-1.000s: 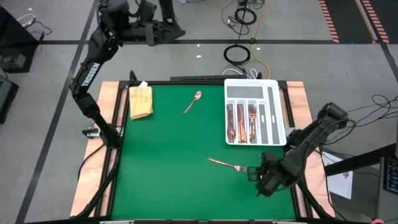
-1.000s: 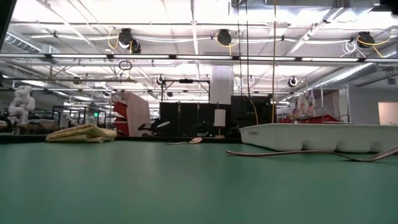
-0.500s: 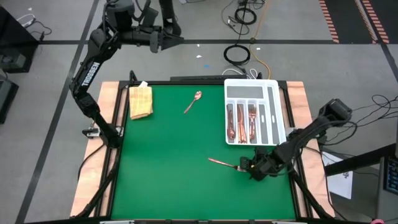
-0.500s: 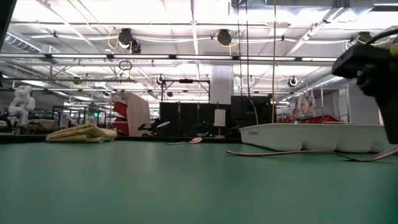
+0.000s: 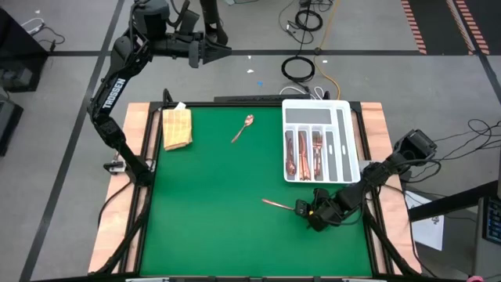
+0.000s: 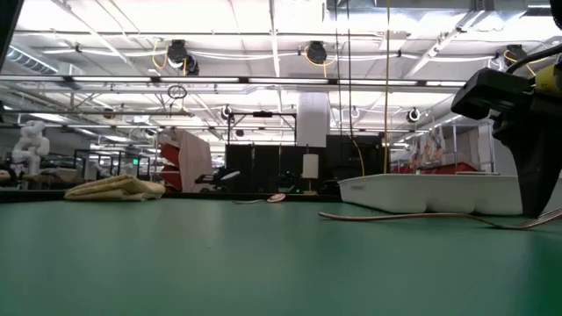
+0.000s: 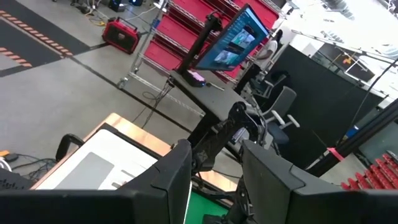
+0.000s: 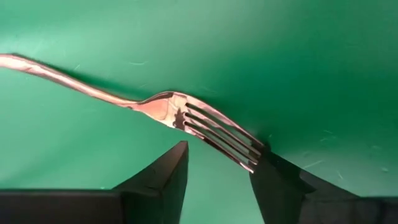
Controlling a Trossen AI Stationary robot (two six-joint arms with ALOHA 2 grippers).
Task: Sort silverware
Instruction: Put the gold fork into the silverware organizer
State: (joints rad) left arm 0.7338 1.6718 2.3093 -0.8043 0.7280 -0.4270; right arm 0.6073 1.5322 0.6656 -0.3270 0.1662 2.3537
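From above, a green table [image 5: 211, 196] carried a white tray [image 5: 354, 141], a lone spoon [image 5: 243, 128] and a fork [image 5: 279, 205] near the right gripper [image 5: 304, 210]. At table height the fork [image 6: 421, 216] lay flat. The left gripper [image 7: 214, 171] stood parted, raised beyond the table. The right gripper [image 8: 217, 168], fingers apart, straddled the fork's tines [image 8: 217, 134].

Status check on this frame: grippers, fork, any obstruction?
Right gripper open, straddling fork tines on mat. Left gripper open, parked high behind table. Nothing in the way.
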